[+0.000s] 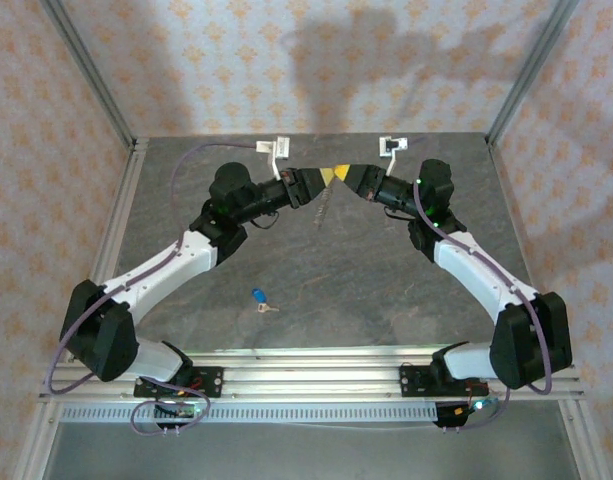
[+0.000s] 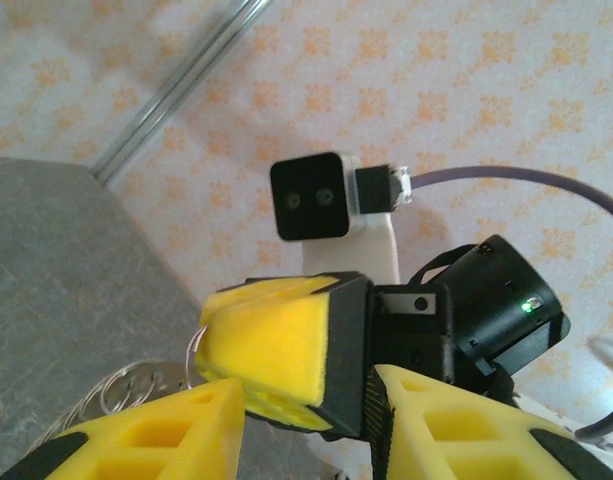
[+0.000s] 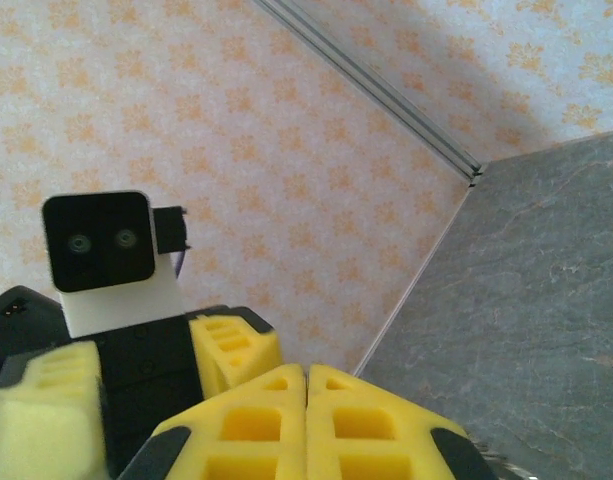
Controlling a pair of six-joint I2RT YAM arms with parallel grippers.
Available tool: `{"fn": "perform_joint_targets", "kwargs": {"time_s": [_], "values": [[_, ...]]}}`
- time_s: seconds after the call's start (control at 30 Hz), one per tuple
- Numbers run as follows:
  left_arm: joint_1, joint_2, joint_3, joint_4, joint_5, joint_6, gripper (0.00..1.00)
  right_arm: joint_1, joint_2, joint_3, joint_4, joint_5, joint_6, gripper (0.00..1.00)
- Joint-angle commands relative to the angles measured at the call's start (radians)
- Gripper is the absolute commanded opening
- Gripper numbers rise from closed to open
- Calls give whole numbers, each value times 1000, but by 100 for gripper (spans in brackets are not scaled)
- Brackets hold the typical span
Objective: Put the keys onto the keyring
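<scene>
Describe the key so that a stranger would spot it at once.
Start at the grey table and its near rail. Just beyond the rail, on the left arm's side, the key lies flat on the table. Its bright blue head and tiny size set it apart from the long silver keyring farther back.

Bare table (image 1: 386, 290) around key (image 1: 258, 297), fingers (image 1: 332, 175) crowding keyring (image 1: 324, 208) — tight
</scene>
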Motion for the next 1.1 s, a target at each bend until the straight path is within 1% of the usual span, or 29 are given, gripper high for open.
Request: {"fn": "perform_joint_targets", "kwargs": {"time_s": [0.0,0.23,0.63,0.8,1.07], "values": [[17,-48,-15,3,-49,42,39,7,-50,30,28,-27,-27,0],[19,-29,8,-19,-33,60,39,6,-57,21,61,-33,-1,0],[8,26,20,38,18,25,38,17,-47,28,102,-32,32,0],[-3,41,31,55,18,17,38,26,-34,33,104,-29,33,0],[-17,44,38,75,13,10,34,34,-22,25,105,-21,30,0]]}}
